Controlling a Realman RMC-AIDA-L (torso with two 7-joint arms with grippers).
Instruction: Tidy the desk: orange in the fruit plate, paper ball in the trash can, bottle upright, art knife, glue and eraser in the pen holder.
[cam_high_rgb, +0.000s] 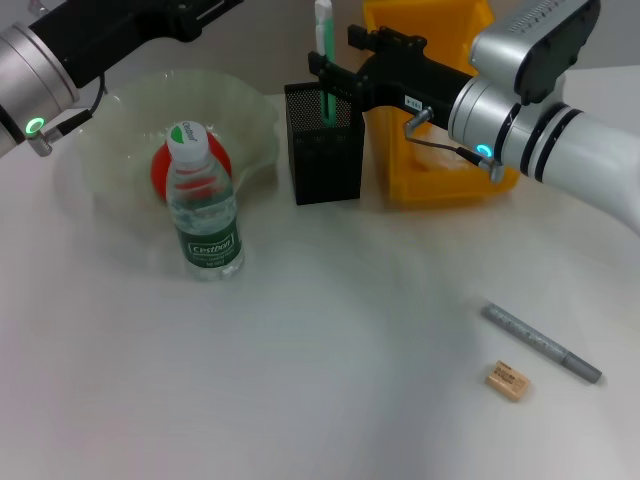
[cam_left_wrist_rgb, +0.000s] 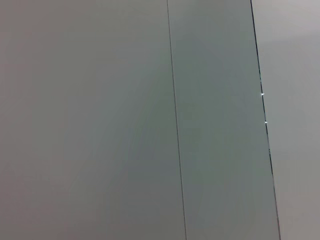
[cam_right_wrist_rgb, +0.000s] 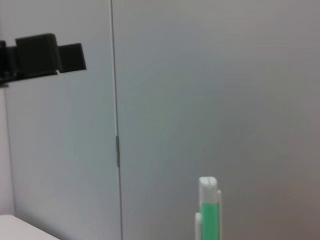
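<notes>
Two small things lie nearest you on the tabletop (cam_high_rgb: 330, 400): the eraser (cam_high_rgb: 507, 381) and, just beyond it, the grey pen-shaped stick, its long axis slanting away leftward. Both sit on the right arm's side with open room around them. Farther back, your right claw (cam_high_rgb: 328, 72) is part open near the green-and-white stick, upright in the pen holder (cam_high_rgb: 323, 145). Left claw's opening: you cannot tell.
</notes>
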